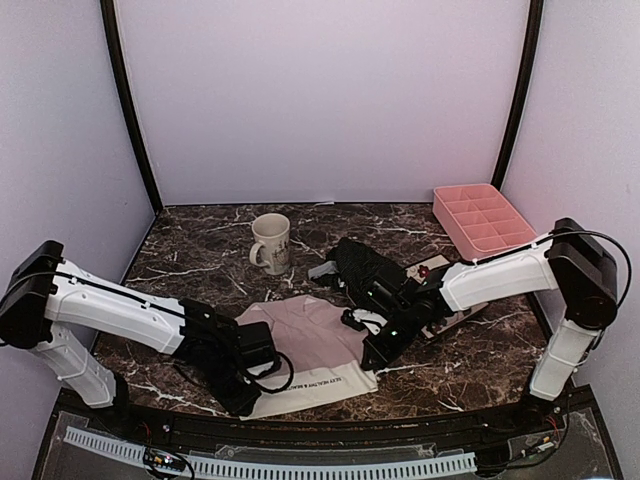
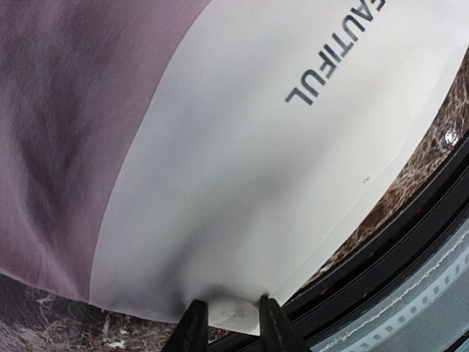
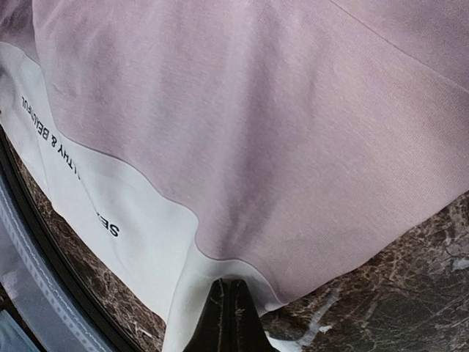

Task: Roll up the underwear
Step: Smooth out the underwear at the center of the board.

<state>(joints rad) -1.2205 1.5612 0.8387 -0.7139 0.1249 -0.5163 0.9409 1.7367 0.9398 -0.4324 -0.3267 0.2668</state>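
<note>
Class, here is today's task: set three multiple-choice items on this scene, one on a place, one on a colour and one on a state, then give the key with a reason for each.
1. The mug stands:
A in a tray
B on the table behind the pink underwear
C in a gripper

2. The lettered waistband is:
A black
B white
C green

3. The right gripper has its jaws:
A wide open
B shut
C out of view

Key:
1 B, the top view shows it on the marble beyond the garment.
2 B, both wrist views show white cloth with black letters.
3 B, the right wrist view shows them pressed together.
</note>
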